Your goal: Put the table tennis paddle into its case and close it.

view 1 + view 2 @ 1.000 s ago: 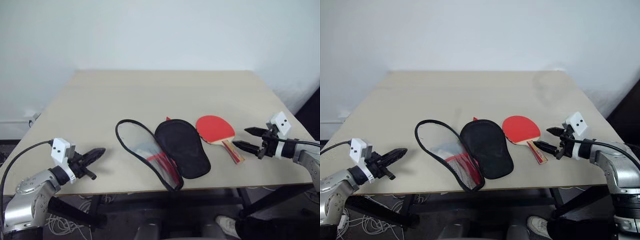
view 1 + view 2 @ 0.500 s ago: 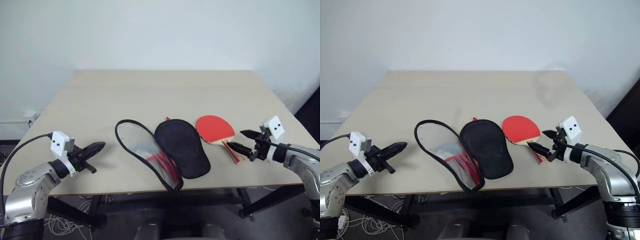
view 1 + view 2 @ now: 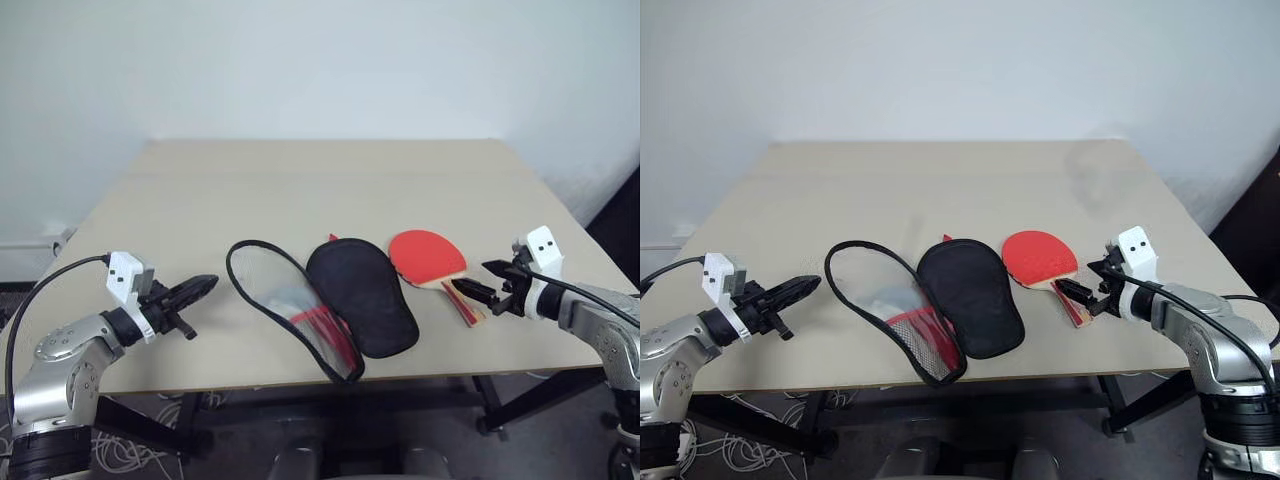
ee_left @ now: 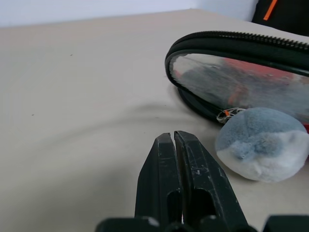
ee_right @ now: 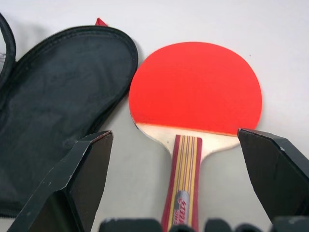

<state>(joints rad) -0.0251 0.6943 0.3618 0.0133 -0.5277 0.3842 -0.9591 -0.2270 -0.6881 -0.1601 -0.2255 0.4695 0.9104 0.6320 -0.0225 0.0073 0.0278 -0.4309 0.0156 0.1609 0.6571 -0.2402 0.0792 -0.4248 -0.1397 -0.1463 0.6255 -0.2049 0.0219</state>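
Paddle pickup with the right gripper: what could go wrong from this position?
The table tennis paddle lies flat on the table, and the open right gripper straddles its thin handle; the fingers could scrape the tabletop or push the paddle away rather than get under it. The paddle sits close beside the open case, so a nudge may slide it against the black lining and shift the case.

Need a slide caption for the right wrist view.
Open right gripper straddles the paddle handle on the table, case lying open alongside.
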